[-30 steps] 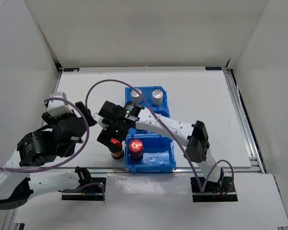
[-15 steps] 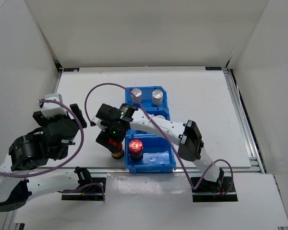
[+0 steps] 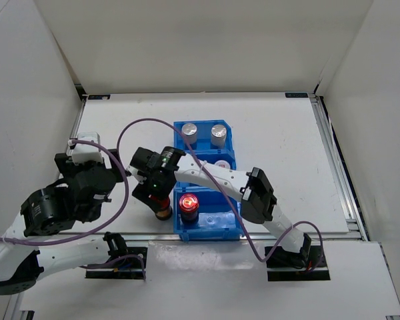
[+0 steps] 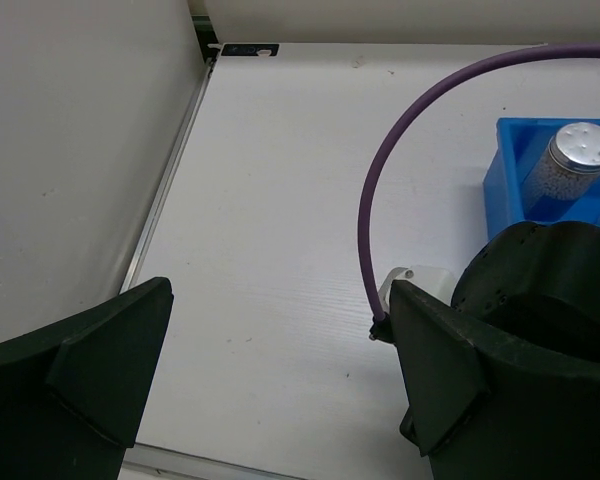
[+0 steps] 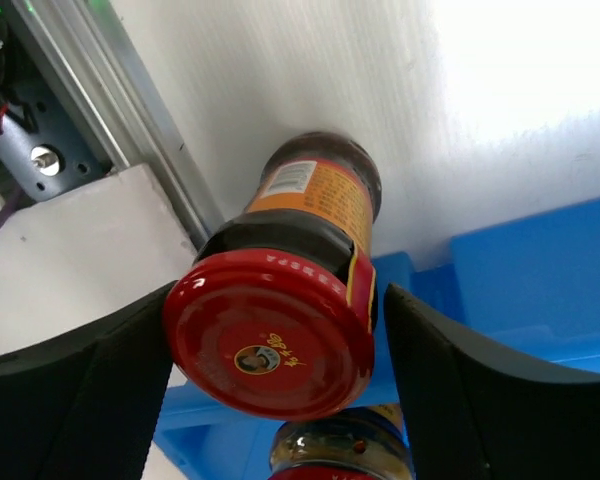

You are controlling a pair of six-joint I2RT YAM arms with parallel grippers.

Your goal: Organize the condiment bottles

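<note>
The bottle (image 5: 290, 260) is dark, red-capped, orange-labelled; the bin (image 5: 540, 290) is blue.

It was a robotics lab test cell: a white tabletop (image 3: 280, 133) walled by plain white panels (image 3: 187, 40) along its far, left and right edges, framed with aluminium rails (image 3: 335, 167), two robot arms (image 3: 217, 177) bolted at its near edge, purple cable (image 4: 364, 225) looping overhead.
</note>
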